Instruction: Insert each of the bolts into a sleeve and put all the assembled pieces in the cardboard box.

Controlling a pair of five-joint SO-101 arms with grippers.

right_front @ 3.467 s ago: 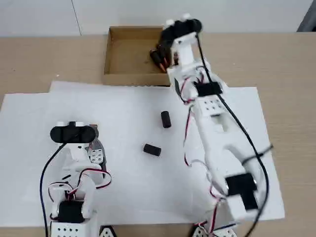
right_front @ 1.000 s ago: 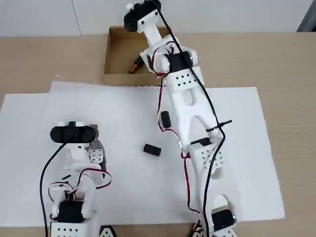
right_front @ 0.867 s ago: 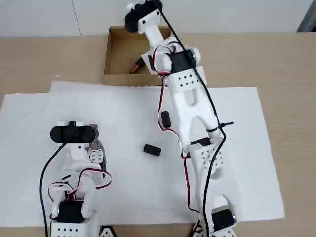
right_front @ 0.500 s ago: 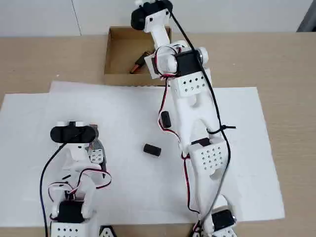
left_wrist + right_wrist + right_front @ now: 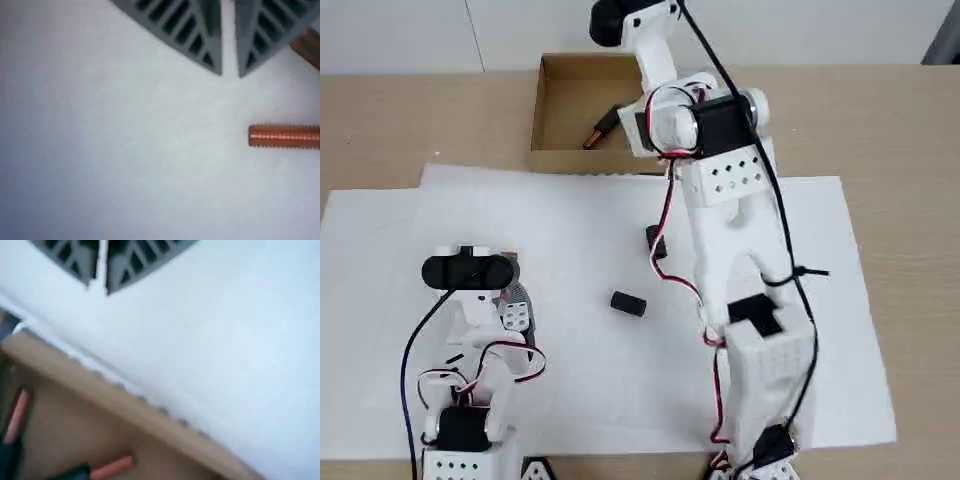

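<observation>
**Right arm over the box, two sleeves loose on the paper**

A white paper sheet (image 5: 570, 400) covers the near half of the wooden worktop (image 5: 400, 120). The cardboard box (image 5: 552, 158) stands just past the sheet's far edge, close to the worktop's far edge. The right arm stretches from the near edge across the sheet, and its upper part covers the right side of the box.

One black sleeve (image 5: 629, 304) lies free near the middle of the sheet. A second sleeve (image 5: 654, 240) lies a little farther in, half hidden under the right arm. A bare copper bolt (image 5: 284, 136) lies on the paper just beside the left hand (image 5: 230, 70), apart from it. That hand points down at the sheet in its left part, about midway between the near and far edges, its fingers drawn together on nothing.

In the box lies an assembled piece (image 5: 599, 131), a copper bolt in a dark sleeve. The right wrist view shows two such copper shafts on the box floor. The right hand (image 5: 99, 285) hangs above the box wall, clear of them, fingers nearly closed and holding nothing.
</observation>
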